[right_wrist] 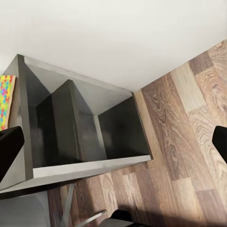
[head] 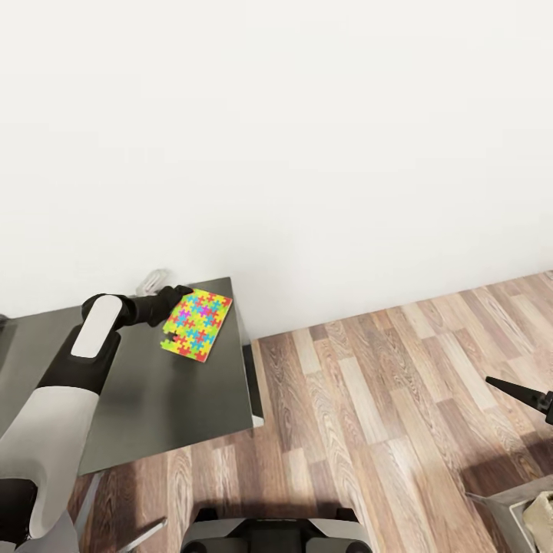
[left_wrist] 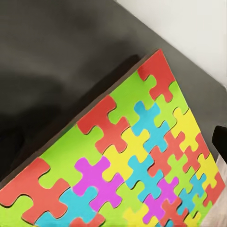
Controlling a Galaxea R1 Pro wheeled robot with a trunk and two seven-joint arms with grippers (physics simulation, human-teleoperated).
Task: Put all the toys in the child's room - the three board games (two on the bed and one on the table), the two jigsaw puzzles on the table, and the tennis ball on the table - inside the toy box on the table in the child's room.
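One jigsaw puzzle [head: 197, 324], a thin square of bright interlocking pieces, is at the far right end of the dark grey table [head: 153, 399]. My left gripper [head: 173, 296] is open at its far corner. In the left wrist view the jigsaw puzzle [left_wrist: 137, 156] is tilted, with one edge raised off the table [left_wrist: 52, 61] and a shadow beneath it. My right gripper [head: 511, 390] hangs over the wood floor at the right, open and holding nothing. In the right wrist view its fingers [right_wrist: 9, 149] stand wide apart, and the puzzle's edge [right_wrist: 5, 101] shows on the table top.
A white wall stands close behind the table. Open dark cabinet shelves [right_wrist: 85, 127] sit under the table's right end. Wood-plank floor [head: 384, 399] spreads to the right. A grey bin corner [head: 514, 503] with a pale thing inside shows at the lower right. A white cable [head: 152, 280] lies by the wall.
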